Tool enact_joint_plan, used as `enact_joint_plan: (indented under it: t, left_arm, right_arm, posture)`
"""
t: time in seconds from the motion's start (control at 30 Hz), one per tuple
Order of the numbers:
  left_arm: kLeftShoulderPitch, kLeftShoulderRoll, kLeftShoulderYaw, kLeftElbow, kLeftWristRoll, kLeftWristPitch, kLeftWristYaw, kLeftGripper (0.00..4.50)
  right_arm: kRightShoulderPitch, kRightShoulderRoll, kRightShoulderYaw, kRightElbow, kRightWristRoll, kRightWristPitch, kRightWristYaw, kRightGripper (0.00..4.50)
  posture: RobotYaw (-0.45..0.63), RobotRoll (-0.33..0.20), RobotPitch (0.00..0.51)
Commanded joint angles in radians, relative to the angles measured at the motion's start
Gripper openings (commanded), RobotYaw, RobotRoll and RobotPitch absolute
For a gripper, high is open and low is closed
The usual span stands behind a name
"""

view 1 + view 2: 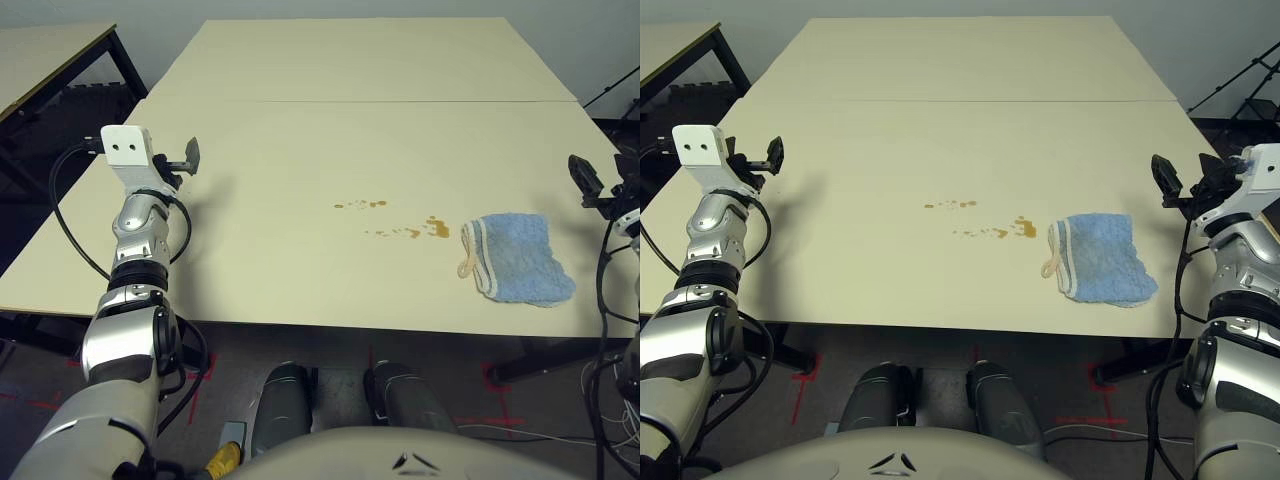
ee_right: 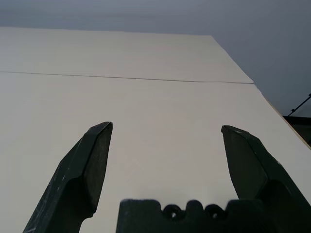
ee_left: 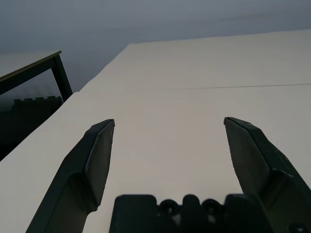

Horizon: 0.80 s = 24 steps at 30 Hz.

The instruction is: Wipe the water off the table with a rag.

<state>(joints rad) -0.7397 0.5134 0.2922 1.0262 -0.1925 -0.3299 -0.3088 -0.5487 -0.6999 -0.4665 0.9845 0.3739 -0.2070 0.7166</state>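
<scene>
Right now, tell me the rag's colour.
Light blue with a cream-white trimmed edge; the rag shows best in the right eye view.

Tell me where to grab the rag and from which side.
Pinch the rag from above at its rumpled middle, with the right gripper, which is open and nearest. It lies flat on the table, so low that a sideways approach would likely just push it. The water is beside its trimmed edge.

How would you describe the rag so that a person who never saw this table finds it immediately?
Start at the large cream table and go to its near edge on the robot's right side. The rag lies flat there, just right of the small brown water drops. It is the only soft, fluffy, light blue thing on the table, with a cream-white trimmed edge.
</scene>
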Motion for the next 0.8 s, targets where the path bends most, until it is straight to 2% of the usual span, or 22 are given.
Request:
enact_joint_plan:
  t: [0.03,0.2,0.47,0.67,0.8]
  left_arm:
    - [-0.016,-0.009,-0.012,0.008,0.015,0.007,-0.004,4.50]
    - [-0.013,-0.024,-0.021,0.008,0.018,0.011,-0.009,4.50]
    - [-0.030,-0.009,-0.024,0.010,0.006,0.032,-0.080,4.50]
    - [-0.010,0.007,-0.021,-0.046,-0.035,0.070,-0.255,4.50]
    - [0.029,0.016,-0.040,-0.137,-0.082,0.107,-0.469,4.50]
  right_arm:
    - [0.016,-0.011,-0.012,-0.018,0.006,-0.004,-0.002,4.47]
    - [0.027,-0.021,-0.016,-0.024,0.004,-0.001,-0.003,4.47]
    - [0.061,-0.011,-0.019,-0.074,0.007,0.015,-0.008,4.47]
    - [0.057,-0.005,-0.015,-0.082,0.007,0.026,-0.013,4.47]
    - [0.061,-0.006,-0.016,-0.089,0.007,0.031,-0.012,4.47]
  posture:
    - [-0.24,0.000,0.090]
    - [-0.25,0.000,0.102]
    - [-0.25,0.000,0.104]
    - [-0.25,0.000,0.097]
    - [-0.25,0.000,0.095]
